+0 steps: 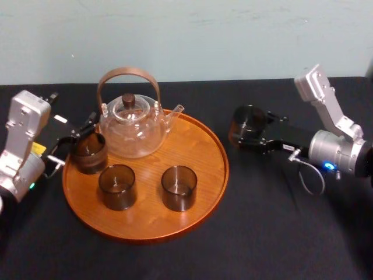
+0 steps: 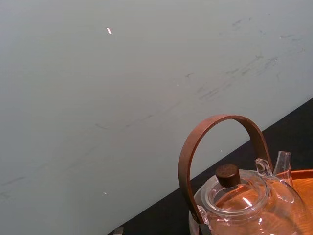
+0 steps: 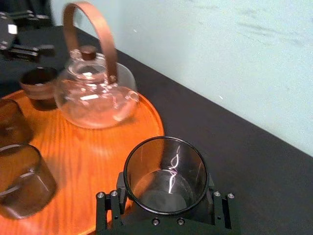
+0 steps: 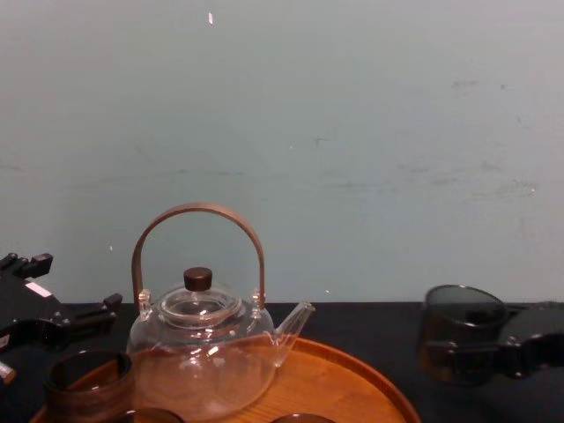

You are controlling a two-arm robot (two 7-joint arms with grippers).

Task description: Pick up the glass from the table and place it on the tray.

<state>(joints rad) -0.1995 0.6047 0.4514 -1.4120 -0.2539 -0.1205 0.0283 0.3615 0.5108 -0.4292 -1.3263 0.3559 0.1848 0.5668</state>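
Note:
The dark smoked glass (image 1: 247, 123) is gripped from both sides by my right gripper (image 1: 252, 133), just past the right rim of the round wooden tray (image 1: 192, 153). In the right wrist view the glass (image 3: 166, 171) stands upright between the black fingers (image 3: 110, 211), beside the tray (image 3: 98, 147). The chest view shows that glass (image 4: 463, 339) low at the right, off the tray (image 4: 352, 381). My left gripper (image 1: 77, 143) stands open at the tray's left edge, close to another dark glass (image 1: 88, 153).
A clear glass teapot (image 1: 131, 125) with a brown hoop handle stands at the back of the tray. Two more dark glasses (image 1: 116, 186) (image 1: 179, 188) stand on its front half. A black cloth (image 1: 280, 221) covers the table, with a pale wall behind.

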